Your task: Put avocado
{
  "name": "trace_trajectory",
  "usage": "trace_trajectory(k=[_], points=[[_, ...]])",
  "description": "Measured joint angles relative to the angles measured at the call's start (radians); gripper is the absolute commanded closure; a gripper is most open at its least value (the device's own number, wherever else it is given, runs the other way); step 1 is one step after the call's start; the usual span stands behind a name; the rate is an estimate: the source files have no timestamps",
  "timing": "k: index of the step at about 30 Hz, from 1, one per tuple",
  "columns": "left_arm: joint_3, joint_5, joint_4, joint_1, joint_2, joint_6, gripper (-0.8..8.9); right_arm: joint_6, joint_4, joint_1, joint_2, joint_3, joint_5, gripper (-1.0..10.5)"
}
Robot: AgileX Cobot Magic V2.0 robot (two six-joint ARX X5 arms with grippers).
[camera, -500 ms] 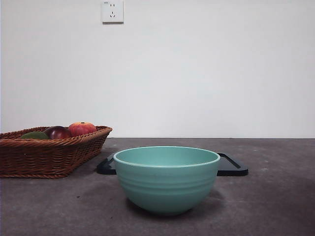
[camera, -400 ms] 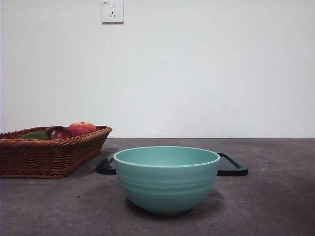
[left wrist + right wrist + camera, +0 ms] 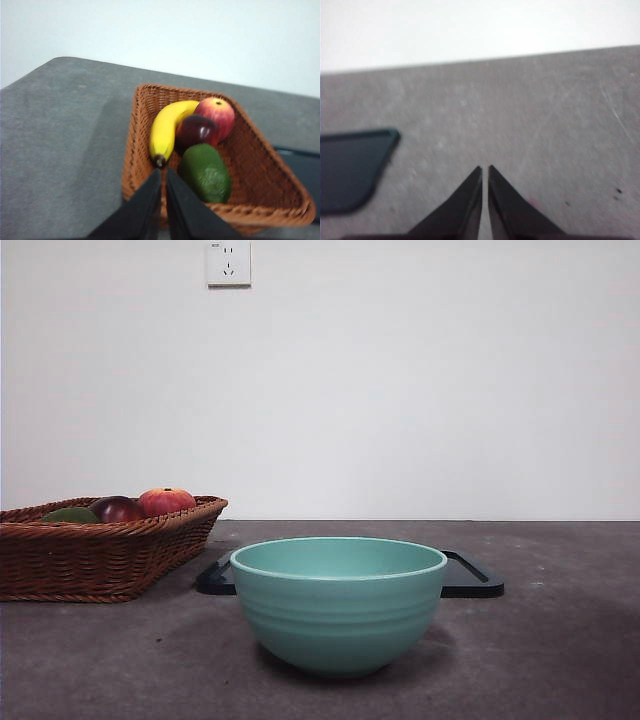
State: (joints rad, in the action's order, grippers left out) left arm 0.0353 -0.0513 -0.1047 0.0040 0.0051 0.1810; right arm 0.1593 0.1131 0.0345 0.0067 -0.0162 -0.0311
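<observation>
Lying in basket: avocado, untouched.

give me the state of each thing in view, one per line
avocado: lying in the wicker basket, ungripped
banana: in the basket
dark red fruit: in the basket
apple: in the basket
teal bowl: upright, nothing seen inside
black tray: flat, behind the bowl
left gripper: shut, just short of the basket
right gripper: shut, over bare table

Left gripper and right gripper both hang closed, holding nothing.
</observation>
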Motion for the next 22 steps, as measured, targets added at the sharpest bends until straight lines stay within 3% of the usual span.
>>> trace_trajectory(k=[5, 10, 16, 22], points=[[0.066, 0.0, 0.055, 0.0, 0.002, 0.087, 7.98, 0.099, -0.005, 0.0, 0.0, -0.056, 0.0, 9.3], [0.18, 0.0, 0.074, 0.0, 0.046, 0.119, 7.98, 0.142, 0.006, 0.0, 0.011, -0.2, -0.004, 9.3], [0.337, -0.007, 0.042, 0.0, 0.172, 0.122, 7.99, 0.16, 0.119, 0.0, 0.134, -0.379, -0.108, 9.3], [0.51, -0.029, -0.052, -0.007, 0.298, 0.124, 7.99, 0.147, 0.214, 0.0, 0.303, -0.509, -0.275, 9.3]])
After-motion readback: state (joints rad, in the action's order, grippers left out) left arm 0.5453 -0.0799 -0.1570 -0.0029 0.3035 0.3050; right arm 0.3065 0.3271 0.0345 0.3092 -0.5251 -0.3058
